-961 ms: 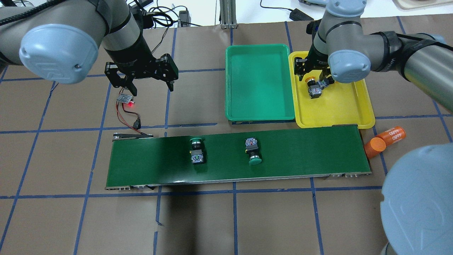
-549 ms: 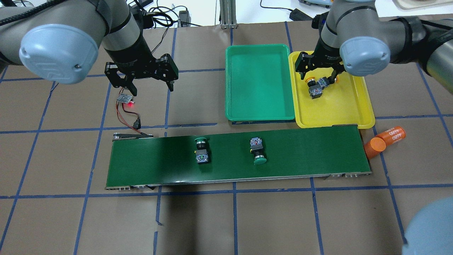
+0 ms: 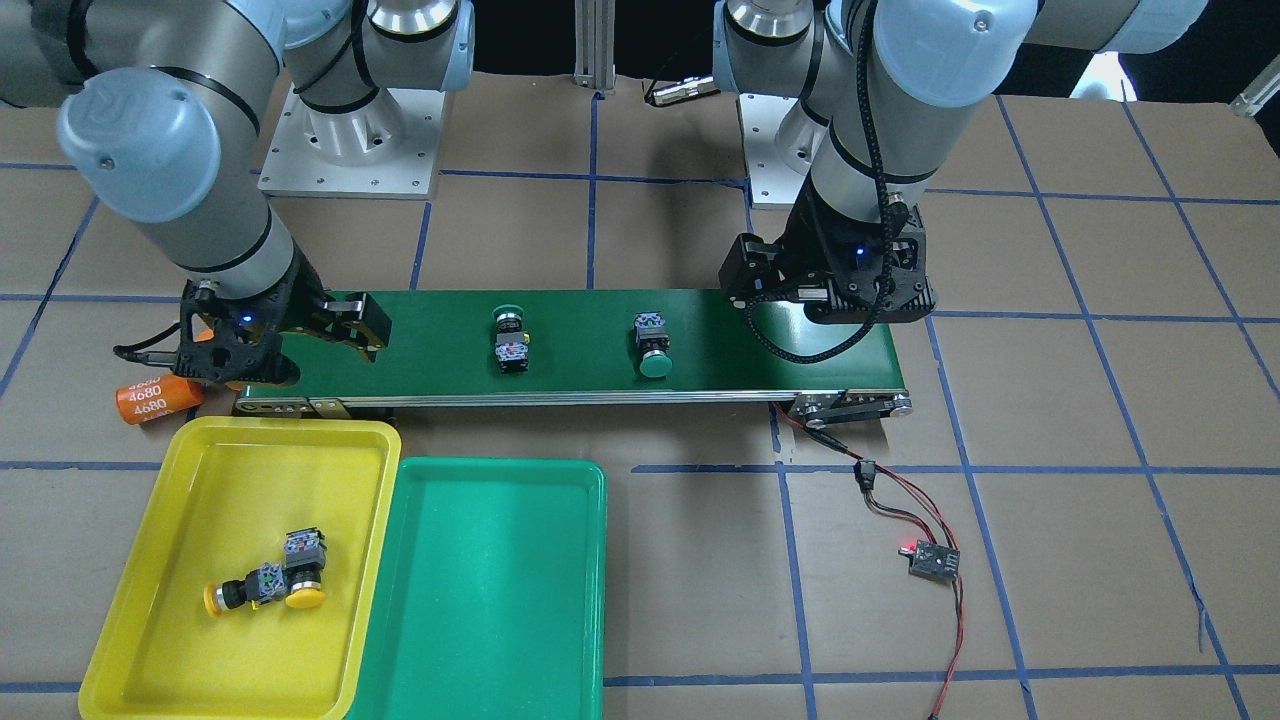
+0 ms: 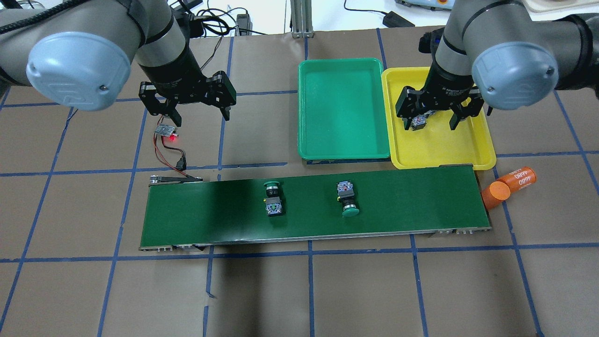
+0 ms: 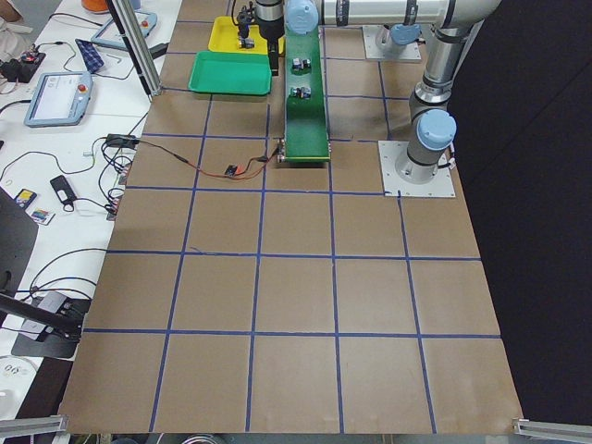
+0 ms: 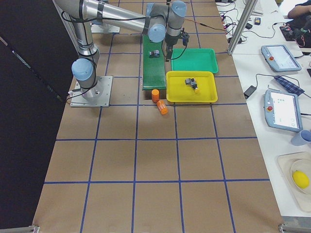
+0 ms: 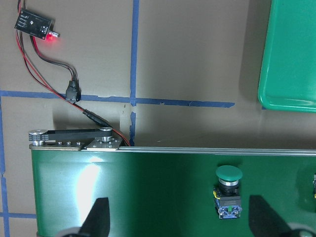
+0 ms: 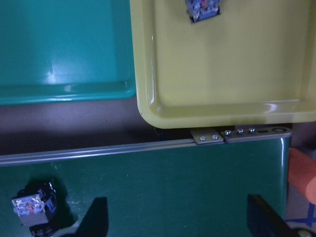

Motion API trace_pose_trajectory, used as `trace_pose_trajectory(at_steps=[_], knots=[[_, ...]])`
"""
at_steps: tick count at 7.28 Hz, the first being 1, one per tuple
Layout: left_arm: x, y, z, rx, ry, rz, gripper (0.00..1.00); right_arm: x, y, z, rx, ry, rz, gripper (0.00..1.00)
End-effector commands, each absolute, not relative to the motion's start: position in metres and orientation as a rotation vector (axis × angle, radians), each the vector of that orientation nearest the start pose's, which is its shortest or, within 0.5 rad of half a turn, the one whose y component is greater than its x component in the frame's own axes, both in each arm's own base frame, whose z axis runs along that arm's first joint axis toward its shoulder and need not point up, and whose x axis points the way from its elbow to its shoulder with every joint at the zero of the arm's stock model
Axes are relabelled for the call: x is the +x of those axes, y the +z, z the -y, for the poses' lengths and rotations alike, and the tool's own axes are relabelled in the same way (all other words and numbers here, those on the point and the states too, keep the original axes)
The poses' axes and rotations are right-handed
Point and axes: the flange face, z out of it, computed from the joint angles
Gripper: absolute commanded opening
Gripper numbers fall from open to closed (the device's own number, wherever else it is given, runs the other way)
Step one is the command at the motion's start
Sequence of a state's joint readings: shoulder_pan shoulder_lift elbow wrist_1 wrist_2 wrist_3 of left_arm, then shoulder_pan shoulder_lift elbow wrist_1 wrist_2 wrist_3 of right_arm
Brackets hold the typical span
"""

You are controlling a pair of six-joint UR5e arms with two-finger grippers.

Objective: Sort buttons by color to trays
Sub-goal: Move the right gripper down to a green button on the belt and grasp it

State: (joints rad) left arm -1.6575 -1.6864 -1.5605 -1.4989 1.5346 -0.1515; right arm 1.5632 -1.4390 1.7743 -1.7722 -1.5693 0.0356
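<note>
Two green buttons (image 4: 273, 199) (image 4: 347, 199) lie on the dark green conveyor belt (image 4: 210, 215). Two yellow buttons (image 3: 235, 592) (image 3: 302, 575) lie together in the yellow tray (image 3: 150, 520). The green tray (image 3: 500, 600) beside it holds nothing. My right gripper (image 4: 433, 114) hangs open and empty over the yellow tray, hiding most of its buttons from overhead. My left gripper (image 4: 187, 105) stands open and empty over the belt's left part. In the left wrist view one green button (image 7: 228, 192) sits between the open fingers (image 7: 98, 217).
Two orange cylinders (image 4: 507, 185) marked 4680 lie off the belt's right end. A small circuit board (image 4: 167, 132) with a red light and its wires sits behind the belt's left end. Both trays touch along one side, just behind the belt.
My right gripper, open, has moved from the yellow tray's far part toward the belt, leaving the yellow button behind. Both green buttons have drifted right along the belt. The left arm stayed still.
</note>
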Motion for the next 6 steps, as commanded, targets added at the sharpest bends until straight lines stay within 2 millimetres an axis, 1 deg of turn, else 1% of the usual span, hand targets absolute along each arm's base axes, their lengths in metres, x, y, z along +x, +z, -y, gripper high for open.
trace_pose_trajectory(at_steps=[1, 2, 3, 4, 5, 6], knots=[[-0.180, 0.444, 0.521, -0.108, 0.048, -3.173, 1.00, 0.179, 0.311, 0.503, -0.014, 0.112, -3.139, 1.00], [-0.180, 0.444, 0.521, -0.108, 0.048, -3.171, 1.00, 0.200, 0.298, 0.500, 0.010, 0.142, -3.144, 1.00], [-0.179, 0.443, 0.523, -0.113, 0.053, -3.174, 1.00, 0.216, 0.290, 0.494, -0.009, 0.176, -3.147, 1.00], [-0.177, 0.444, 0.523, -0.115, 0.050, -3.174, 1.00, 0.218, 0.288, 0.493, -0.015, 0.194, -3.138, 1.00], [-0.178, 0.444, 0.523, -0.113, 0.050, -3.173, 1.00, 0.224, 0.278, 0.492, -0.002, 0.239, -3.071, 1.00], [-0.178, 0.442, 0.523, -0.113, 0.055, -3.172, 1.00, 0.226, 0.272, 0.489, 0.000, 0.265, -3.058, 1.00]])
